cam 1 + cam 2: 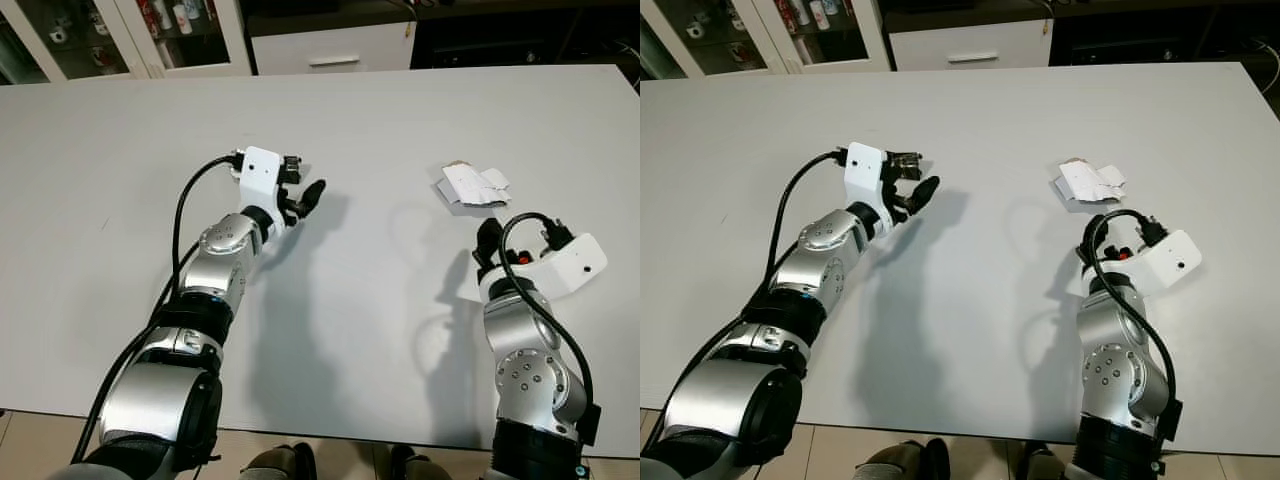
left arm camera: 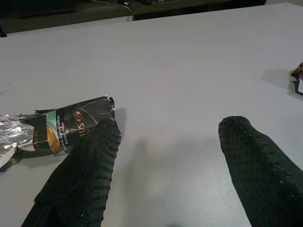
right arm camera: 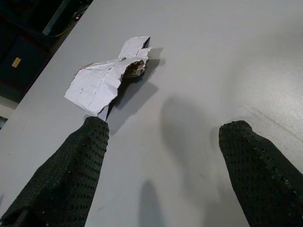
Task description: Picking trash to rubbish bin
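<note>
An indoor room in a home or office, seen from above. A large, plain white rectangular tabletop [image 1: 360, 120] takes up most of the view. Beyond its far edge stand white cabinets with glass doors [image 1: 150, 30] holding small bottles and cups, beside a white drawer unit with a bar handle [image 1: 335, 48]. Beige tiled floor [image 1: 30, 445] shows below the near edge.

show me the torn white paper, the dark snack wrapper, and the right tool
torn white paper [image 1: 472, 186], left eye view, its flat white middle
dark snack wrapper [image 2: 71, 126], left wrist view, its printed dark part
right tool [image 3: 163, 156], right wrist view, midway between fingertips
</note>
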`<state>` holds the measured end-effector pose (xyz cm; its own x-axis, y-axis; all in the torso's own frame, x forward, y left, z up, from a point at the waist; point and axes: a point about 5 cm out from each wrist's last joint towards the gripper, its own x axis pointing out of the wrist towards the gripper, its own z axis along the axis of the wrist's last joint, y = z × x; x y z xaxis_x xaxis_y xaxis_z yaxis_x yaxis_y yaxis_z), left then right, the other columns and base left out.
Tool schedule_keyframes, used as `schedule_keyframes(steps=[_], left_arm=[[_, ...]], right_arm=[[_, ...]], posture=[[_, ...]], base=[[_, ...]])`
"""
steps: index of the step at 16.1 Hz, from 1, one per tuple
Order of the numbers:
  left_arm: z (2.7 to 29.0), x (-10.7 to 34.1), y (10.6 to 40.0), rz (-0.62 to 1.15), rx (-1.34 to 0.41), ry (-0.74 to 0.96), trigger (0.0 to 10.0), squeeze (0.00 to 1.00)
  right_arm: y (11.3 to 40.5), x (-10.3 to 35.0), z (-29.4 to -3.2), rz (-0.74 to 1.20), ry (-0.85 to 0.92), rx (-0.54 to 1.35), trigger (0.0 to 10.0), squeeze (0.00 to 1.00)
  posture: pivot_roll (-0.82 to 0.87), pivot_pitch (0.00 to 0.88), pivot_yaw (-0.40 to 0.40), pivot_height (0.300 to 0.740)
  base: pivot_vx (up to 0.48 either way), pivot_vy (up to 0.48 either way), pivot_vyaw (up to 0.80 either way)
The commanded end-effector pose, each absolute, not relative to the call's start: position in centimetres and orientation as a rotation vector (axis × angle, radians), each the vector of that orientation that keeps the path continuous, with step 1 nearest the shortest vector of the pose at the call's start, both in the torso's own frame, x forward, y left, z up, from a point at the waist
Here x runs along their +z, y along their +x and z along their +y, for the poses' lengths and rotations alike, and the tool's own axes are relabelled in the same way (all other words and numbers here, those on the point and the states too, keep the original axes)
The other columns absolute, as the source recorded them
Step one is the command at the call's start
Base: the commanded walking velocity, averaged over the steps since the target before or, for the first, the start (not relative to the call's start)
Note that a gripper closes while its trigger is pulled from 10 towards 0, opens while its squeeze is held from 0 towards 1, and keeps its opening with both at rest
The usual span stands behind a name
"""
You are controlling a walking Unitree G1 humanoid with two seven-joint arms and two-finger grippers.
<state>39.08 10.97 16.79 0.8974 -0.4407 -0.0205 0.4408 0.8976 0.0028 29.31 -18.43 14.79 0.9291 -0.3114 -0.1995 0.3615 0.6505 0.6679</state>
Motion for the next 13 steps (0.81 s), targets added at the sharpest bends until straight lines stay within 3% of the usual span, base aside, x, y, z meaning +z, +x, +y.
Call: schedule_keyframes(steps=[1, 13], left_arm=[[11.28, 16.89, 39.08, 0.018, -0.454, 0.003, 10.0, 0.0], [11.46, 16.94, 39.02, 0.016, -0.457, 0.008, 10.0, 0.0]], right_arm=[[29.22, 14.2, -17.82, 0.099, 0.798, -0.38, 10.0, 0.0], [29.14, 14.11, -17.81, 0.096, 0.799, -0.38, 10.0, 0.0]], posture=[[0.15, 0.188, 0.116, 0.74], [0.16, 0.196, 0.118, 0.74]], base=[[0.0, 0.0, 0.0], [0.0, 0.0, 0.0]])
